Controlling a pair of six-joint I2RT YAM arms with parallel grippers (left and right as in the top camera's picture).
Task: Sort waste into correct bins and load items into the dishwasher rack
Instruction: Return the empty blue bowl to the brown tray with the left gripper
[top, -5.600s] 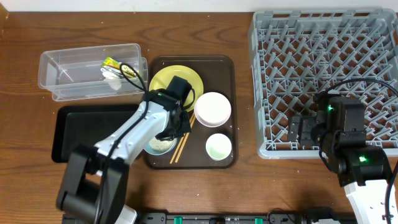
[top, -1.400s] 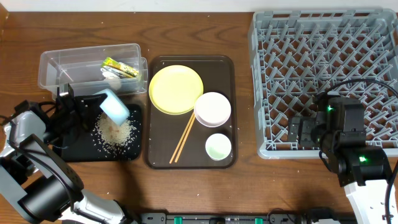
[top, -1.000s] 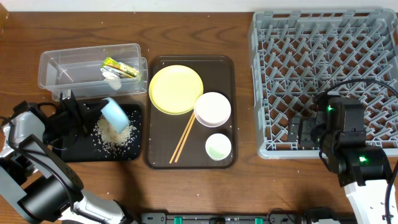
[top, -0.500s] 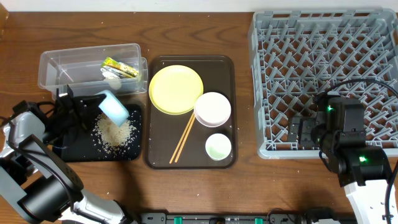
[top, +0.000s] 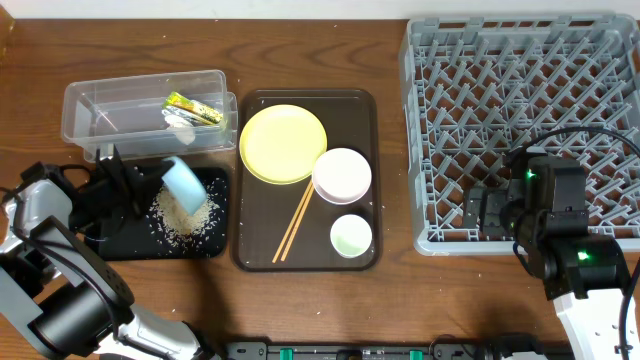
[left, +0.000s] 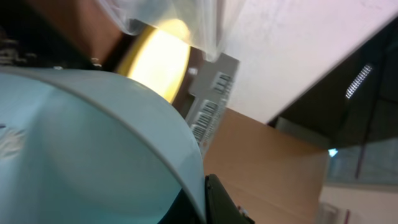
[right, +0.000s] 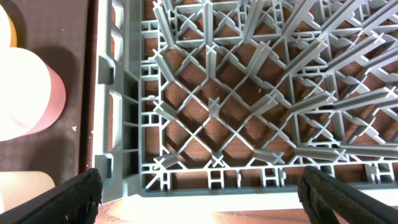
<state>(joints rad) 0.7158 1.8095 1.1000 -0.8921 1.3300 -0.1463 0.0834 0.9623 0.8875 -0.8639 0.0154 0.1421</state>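
From above, the left gripper is clamped on the rim of the light blue bowl and holds it tipped mouth-down over the black tray, seemingly so the leftovers drop there; the rice heap lies scattered right beneath it. Just beyond, the clear tub holds the snack wrapper and the white scrap, so dry litter and food go to separate bins. To the right, the brown serving tray carries the yellow plate, white bowl, green cup and chopsticks, waiting for the dishwasher rack at far right, where the right gripper hovers over the near-left corner. All of it sits on a dark wooden table. The left wrist view is filled by the bowl's pale blue wall, one dark finger pinching its edge; a pale wall shows behind. In the right wrist view the fingers stand spread wide with nothing between them, above the empty lattice.
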